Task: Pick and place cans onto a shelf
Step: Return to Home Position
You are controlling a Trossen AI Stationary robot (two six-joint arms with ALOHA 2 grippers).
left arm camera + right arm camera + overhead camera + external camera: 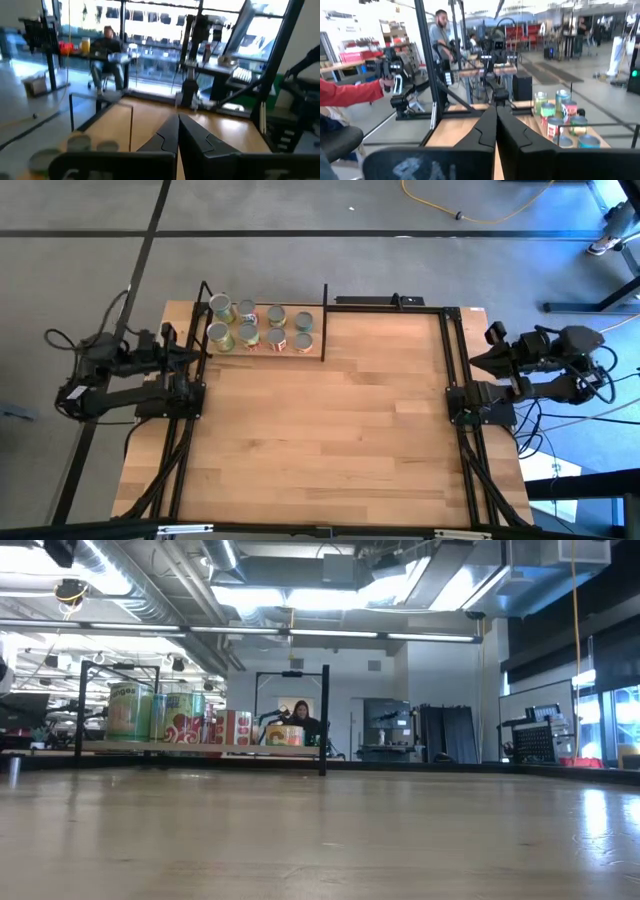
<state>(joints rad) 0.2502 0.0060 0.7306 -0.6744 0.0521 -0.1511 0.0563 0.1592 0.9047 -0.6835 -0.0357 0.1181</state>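
Eight cans (pixel 249 335) stand in two rows of four on the shelf (pixel 316 350), which sits at the far left corner of the table (pixel 330 440). The left gripper (pixel 178 119) hangs at the table's left edge, just beside the shelf's left end, its fingers pressed together on nothing. The right gripper (pixel 496 107) is at the right edge, well apart from the cans, its fingers likewise closed and empty. Both arms sit folded at their own sides.
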